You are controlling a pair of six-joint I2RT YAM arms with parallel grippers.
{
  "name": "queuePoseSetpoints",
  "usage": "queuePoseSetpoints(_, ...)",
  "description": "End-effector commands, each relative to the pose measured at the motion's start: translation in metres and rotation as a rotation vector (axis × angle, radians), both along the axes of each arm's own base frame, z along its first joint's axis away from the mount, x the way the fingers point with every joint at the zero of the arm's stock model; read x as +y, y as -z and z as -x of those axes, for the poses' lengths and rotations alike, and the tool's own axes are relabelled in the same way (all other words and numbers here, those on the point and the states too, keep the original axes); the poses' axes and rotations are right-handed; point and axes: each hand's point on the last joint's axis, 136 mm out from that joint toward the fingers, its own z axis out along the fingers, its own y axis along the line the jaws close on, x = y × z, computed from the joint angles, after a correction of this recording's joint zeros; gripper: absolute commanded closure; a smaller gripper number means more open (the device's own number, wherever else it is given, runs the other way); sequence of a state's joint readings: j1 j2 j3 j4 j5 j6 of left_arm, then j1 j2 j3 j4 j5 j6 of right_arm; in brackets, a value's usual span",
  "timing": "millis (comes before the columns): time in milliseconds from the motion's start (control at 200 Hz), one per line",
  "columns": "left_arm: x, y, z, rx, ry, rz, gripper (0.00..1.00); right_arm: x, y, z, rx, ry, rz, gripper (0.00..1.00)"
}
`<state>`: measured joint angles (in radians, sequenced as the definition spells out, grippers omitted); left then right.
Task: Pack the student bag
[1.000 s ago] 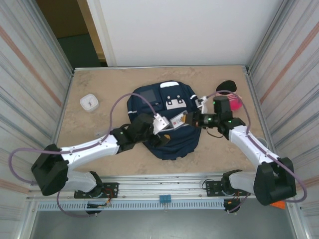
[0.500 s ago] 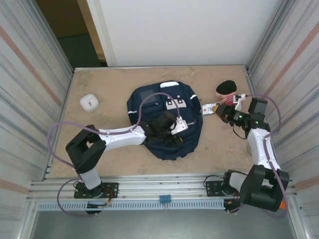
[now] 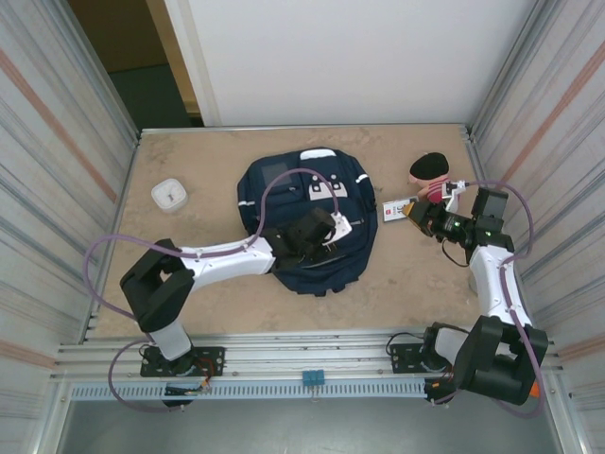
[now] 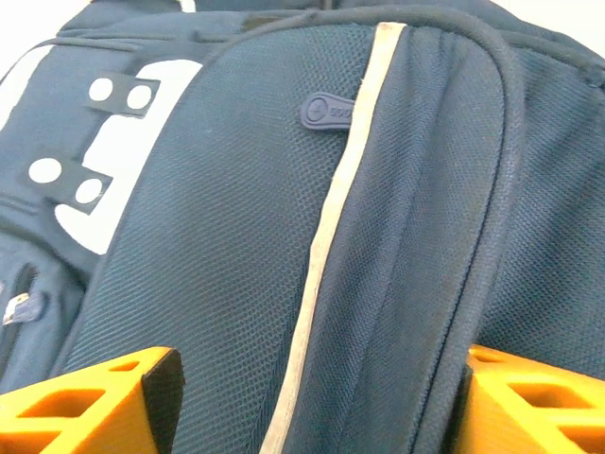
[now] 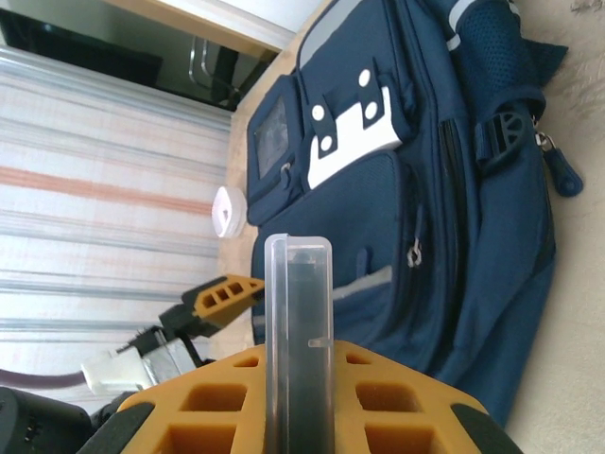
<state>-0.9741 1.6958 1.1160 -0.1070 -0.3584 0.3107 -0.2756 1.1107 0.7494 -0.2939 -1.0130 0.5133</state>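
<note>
White box [image 3: 168,194] (left), pink-black object [image 3: 430,171], clear case [image 5: 298,317]

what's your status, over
Left end effector open over bag. Right end effector shut on clear case, right of bag. Bag flat on table. White box left, not in the way.

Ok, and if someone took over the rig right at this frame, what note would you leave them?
Left gripper: open, fingers straddling the front of the student bag, which lies flat mid-table.
Right gripper: shut on a clear plastic case, held off the bag's right side.
Done: case is in hand.
Left: bag looks closed; open it and put the case in. A small white container and a pink-and-black item sit on the table.
</note>
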Motion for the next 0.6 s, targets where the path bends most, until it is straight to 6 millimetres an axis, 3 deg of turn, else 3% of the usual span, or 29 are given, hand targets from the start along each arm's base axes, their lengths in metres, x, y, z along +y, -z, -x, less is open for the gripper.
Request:
queuePoseSetpoints(0,0.016,-0.032,-0.014,-0.084,-0.075,0.045,0.31,0.003,-0.006,0.009,-0.025,-0.020,0.002,0.89)
queuePoseSetpoints(160,0.010,-0.041,-0.009,-0.074,-0.032,0.113,0.42,0.004,-0.004,0.013,-0.017,-0.016,-0.002,0.89)
queuePoseSetpoints(251,0.011,-0.043,-0.011,-0.061,-0.028,0.137,0.68,0.006,-0.004,0.016,-0.014,-0.018,-0.007,0.89)
queuePoseSetpoints(331,0.013,-0.048,-0.013,-0.051,-0.031,0.156,0.85,0.009,-0.002,0.019,-0.010,-0.019,-0.006,0.89)
queuePoseSetpoints(441,0.013,-0.064,-0.015,-0.034,-0.040,0.208,0.93,0.011,0.006,0.024,0.005,-0.014,-0.007,0.89)
queuePoseSetpoints(596,0.012,-0.104,-0.012,-0.039,-0.024,0.334,0.97,0.019,0.021,0.029,0.046,-0.018,-0.031,0.89)
